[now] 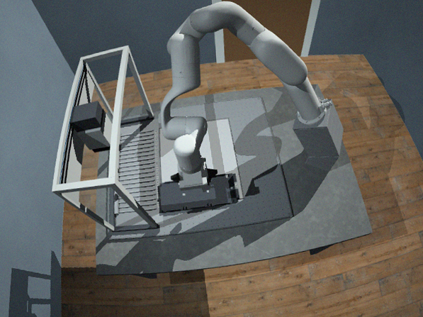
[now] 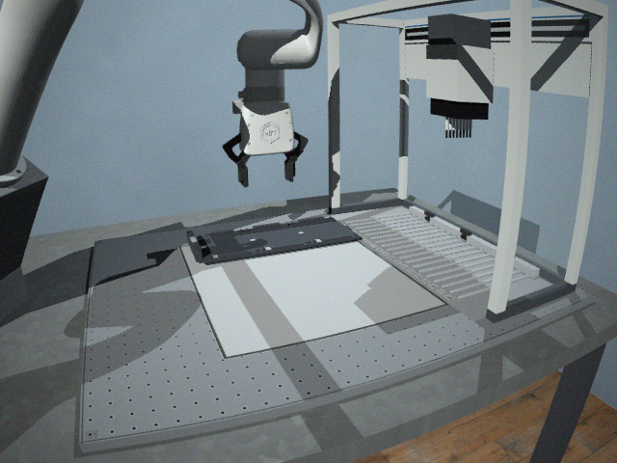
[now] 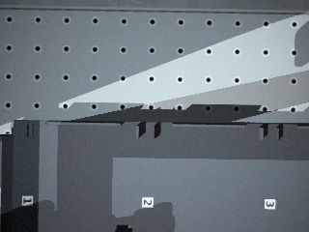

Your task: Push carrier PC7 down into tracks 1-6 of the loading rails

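The dark carrier PC7 (image 1: 169,198) (image 2: 279,239) (image 3: 203,184) lies flat in front of the left end of the loading rails (image 1: 136,164) (image 2: 438,254). Its far end is at the rails' near edge. Its handle (image 2: 199,247) points toward the arm's base. The wrist view shows its long side and tiles 1, 2 and 3. My gripper (image 2: 266,180) is open and empty, pointing down, well above the carrier. The body hides the fingertips in the top view. I cannot make out a lit lamp or the track numbers.
A white gantry frame (image 1: 117,139) (image 2: 517,149) stands around the rails. A dark head (image 1: 86,115) (image 2: 458,32) with thin tips hangs inside it. A white panel (image 1: 222,141) (image 2: 308,284) lies beside the carrier on the perforated plate (image 1: 251,110) (image 2: 164,403) (image 3: 108,63).
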Controlling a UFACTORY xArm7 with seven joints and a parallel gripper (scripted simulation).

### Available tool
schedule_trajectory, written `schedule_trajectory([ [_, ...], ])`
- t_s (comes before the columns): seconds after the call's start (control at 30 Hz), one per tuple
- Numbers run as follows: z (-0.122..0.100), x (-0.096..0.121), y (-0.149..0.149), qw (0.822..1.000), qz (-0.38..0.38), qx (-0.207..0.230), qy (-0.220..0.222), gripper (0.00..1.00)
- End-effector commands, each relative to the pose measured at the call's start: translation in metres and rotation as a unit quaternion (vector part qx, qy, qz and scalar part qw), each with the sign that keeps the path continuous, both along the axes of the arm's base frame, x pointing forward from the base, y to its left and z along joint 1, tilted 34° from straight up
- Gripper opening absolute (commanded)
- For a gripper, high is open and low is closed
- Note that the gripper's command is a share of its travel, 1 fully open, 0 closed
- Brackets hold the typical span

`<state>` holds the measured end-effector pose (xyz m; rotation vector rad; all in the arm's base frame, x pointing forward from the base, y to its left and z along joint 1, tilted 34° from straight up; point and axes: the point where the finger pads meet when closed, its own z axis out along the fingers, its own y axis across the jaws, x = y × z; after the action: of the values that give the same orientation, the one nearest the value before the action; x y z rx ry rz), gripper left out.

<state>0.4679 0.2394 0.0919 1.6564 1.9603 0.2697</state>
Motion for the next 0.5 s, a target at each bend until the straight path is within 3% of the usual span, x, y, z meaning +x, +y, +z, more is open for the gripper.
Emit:
schedule_trajectory([
  [0.0,-0.006,0.0,0.026,1.0,0.0,0.0,-0.002,1.0],
  [0.47,-0.023,-0.006,0.084,1.0,0.0,0.0,-0.002,1.0],
])
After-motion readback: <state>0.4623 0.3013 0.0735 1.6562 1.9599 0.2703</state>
